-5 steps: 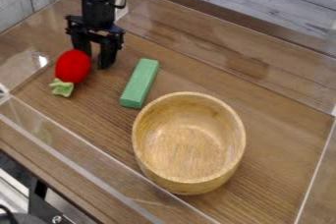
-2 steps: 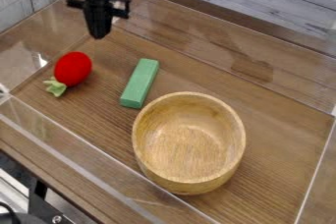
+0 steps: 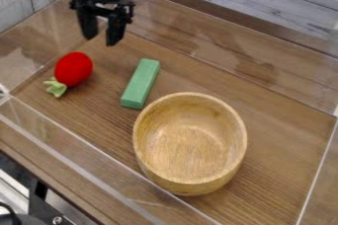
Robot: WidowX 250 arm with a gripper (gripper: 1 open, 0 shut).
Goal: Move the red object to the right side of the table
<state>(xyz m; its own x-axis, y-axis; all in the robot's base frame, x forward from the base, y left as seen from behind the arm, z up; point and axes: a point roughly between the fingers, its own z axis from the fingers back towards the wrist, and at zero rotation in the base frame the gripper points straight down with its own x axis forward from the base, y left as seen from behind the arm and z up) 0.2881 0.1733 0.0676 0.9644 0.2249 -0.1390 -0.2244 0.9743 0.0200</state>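
So the red fruit (image 3: 74, 67) is sitting near the left edge of the worktop (image 3: 251, 46), 1 green block (image 3: 140, 84) nearby. Pincer (image 3: 101, 34) looks open, nothing in it. Imo we're at the approach step: line up over the fruit, lower, then grip.

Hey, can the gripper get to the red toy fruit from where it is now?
Probably yes: the gripper hangs just beyond the red toy fruit, and nothing seems to stand between them. The green block lies off to one side.
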